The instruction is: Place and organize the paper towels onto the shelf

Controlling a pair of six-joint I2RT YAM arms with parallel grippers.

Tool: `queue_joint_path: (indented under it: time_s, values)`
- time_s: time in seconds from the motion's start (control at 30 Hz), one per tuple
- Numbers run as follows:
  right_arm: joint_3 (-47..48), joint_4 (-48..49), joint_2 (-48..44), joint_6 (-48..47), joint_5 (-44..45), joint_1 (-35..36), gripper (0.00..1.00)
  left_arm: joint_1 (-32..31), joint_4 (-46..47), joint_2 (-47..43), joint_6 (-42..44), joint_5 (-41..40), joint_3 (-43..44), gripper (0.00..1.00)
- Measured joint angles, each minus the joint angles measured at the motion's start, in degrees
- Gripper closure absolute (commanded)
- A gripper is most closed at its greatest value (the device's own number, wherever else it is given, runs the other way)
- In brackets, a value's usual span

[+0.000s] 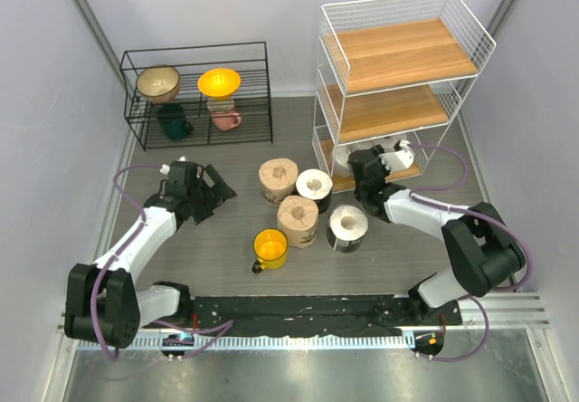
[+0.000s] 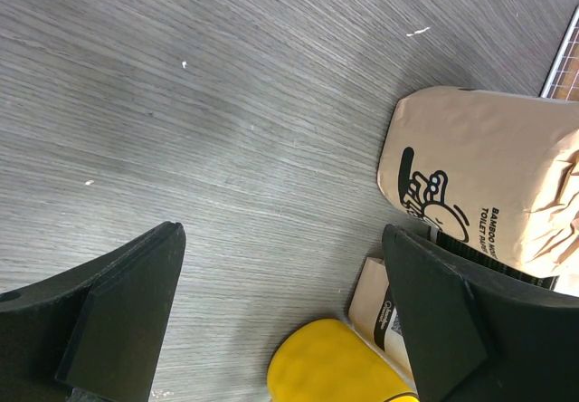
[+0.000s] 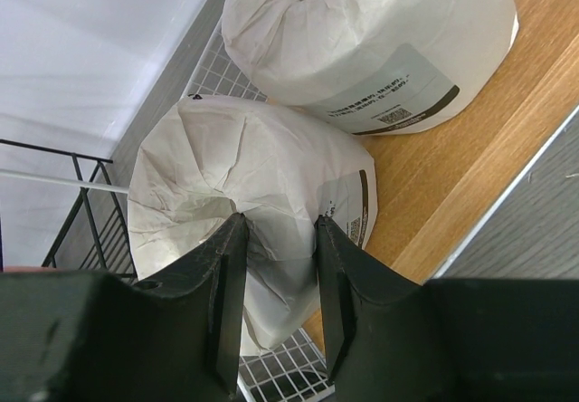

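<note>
R gripper (image 3: 280, 225) pinched narrow on core-end wrap of white roll (image 3: 244, 171), on shelf (image 3: 470, 148) bottom board, axis upright, touching 2nd white roll (image 3: 362, 31). L gripper (image 2: 280, 234) wide, empty, well off shelf.

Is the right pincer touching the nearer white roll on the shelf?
Touching. Right wrist view: the right pincer grips the wrapper end of the nearer white roll.
</note>
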Motion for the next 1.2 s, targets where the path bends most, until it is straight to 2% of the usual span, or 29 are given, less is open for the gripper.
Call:
queue_joint_path:
  time_s: [0.27,0.3,0.33,0.43,0.67,0.93,1.2]
  values:
    - [0.4,2.1,1.4,0.3,0.4,-0.1,0.7,0.0,0.0,0.0,0.0,0.1,0.0,0.04]
    - [0.5,2.1,1.6,0.3,0.5,-0.1,0.67,0.0,0.0,0.0,0.0,0.1,0.0,0.04]
    - [0.6,2.2,1.8,0.3,0.5,-0.1,0.59,0.0,0.0,0.0,0.0,0.1,0.0,0.04]
    - [1.1,2.5,2.4,0.2,0.7,-0.1,0.51,0.0,0.0,0.0,0.0,0.1,0.0,0.04]
    - [1.9,3.0,3.1,-0.1,0.7,-0.5,0.4,0.0,0.0,0.0,0.0,0.2,0.0,0.04]
    - [1.5,3.0,2.3,-0.4,0.4,-0.5,0.37,0.0,0.0,0.1,0.0,0.2,0.0,0.04]
    - [-2.3,3.0,-3.9,-0.5,-2.1,-0.5,0.36,0.0,0.4,1.4,0.0,1.3,0.0,0.04]
